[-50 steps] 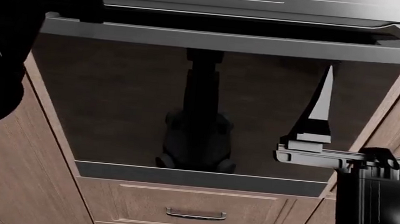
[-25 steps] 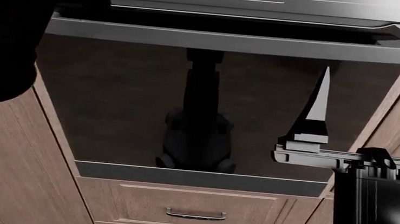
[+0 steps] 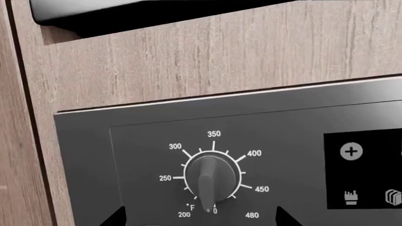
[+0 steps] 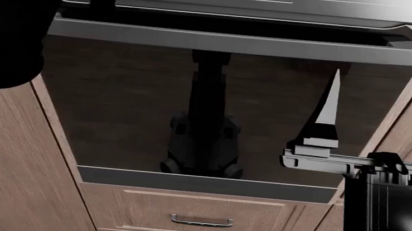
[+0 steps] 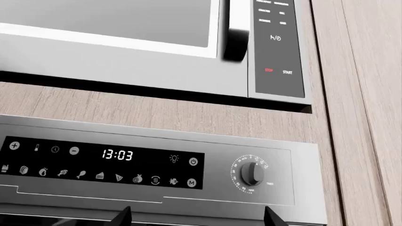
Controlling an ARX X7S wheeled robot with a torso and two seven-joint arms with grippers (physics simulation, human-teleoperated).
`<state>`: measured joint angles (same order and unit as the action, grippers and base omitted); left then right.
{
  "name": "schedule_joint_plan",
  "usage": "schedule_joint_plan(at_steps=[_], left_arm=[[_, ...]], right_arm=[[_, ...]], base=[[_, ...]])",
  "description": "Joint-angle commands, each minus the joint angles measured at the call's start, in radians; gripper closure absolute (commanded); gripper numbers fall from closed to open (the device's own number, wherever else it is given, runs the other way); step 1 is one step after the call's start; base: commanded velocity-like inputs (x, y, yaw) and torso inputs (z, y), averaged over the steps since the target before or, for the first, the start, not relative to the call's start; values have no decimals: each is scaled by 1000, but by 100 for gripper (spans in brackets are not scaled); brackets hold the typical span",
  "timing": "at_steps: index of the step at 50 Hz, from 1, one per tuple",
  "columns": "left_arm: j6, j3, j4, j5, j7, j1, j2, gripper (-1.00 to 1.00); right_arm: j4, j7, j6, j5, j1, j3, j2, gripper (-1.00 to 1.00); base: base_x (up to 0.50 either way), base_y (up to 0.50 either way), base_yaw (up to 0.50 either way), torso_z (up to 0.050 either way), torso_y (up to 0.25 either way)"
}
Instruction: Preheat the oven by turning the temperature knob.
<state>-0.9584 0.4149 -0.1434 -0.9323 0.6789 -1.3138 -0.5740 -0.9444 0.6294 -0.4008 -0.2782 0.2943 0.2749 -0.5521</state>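
Observation:
The oven's temperature knob [image 3: 212, 178] is dark, on the grey control panel [image 3: 295, 117], ringed by a scale from 200 to 480. Its pointer aims at the 0 mark. My left gripper [image 3: 199, 221] is open, fingertips [image 3: 116, 217] on either side of the knob and short of it. In the head view my left arm [image 4: 12, 26] hides that knob. The oven's dark glass door [image 4: 132, 103] and bar handle [image 4: 235, 42] fill the middle. My right gripper [image 4: 382, 108] is open and empty in front of the door's right side; it also shows in the right wrist view [image 5: 197, 219].
A microwave [image 5: 113, 28] sits above the oven. The panel has a display [image 5: 116, 154] reading 13:03 and a second knob [image 5: 253, 173] at its right end. Wood cabinet sides [image 4: 15, 160] flank the oven. A drawer with a metal handle [image 4: 201, 220] lies below.
My left arm has risen and shifted right in the head view, covering more of the upper left corner. The right arm has barely moved.

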Motion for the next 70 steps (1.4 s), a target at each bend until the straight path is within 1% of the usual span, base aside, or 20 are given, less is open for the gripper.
schedule_joint_plan(at_steps=[1,30,47,70], left_arm=[[2,18,43,20,-20,-24,6,-100],[20,49,126,50,-58,-59,32,-100],[43,58,171,68,-70,-53,40,-100],[46,71,182,77,-83,-69,42,-100]], right_arm=[[-1,4,0,-1,1,2,-3,-100],[7,9,7,-8,3,7,-7,-100],[8,13,12,-7,1,9,-11,-100],[6,18,12,-9,3,14,-16,-100]], base=[[0,0,0,0,0],[0,0,0,0,0],[0,0,0,0,0],[0,0,0,0,0]])
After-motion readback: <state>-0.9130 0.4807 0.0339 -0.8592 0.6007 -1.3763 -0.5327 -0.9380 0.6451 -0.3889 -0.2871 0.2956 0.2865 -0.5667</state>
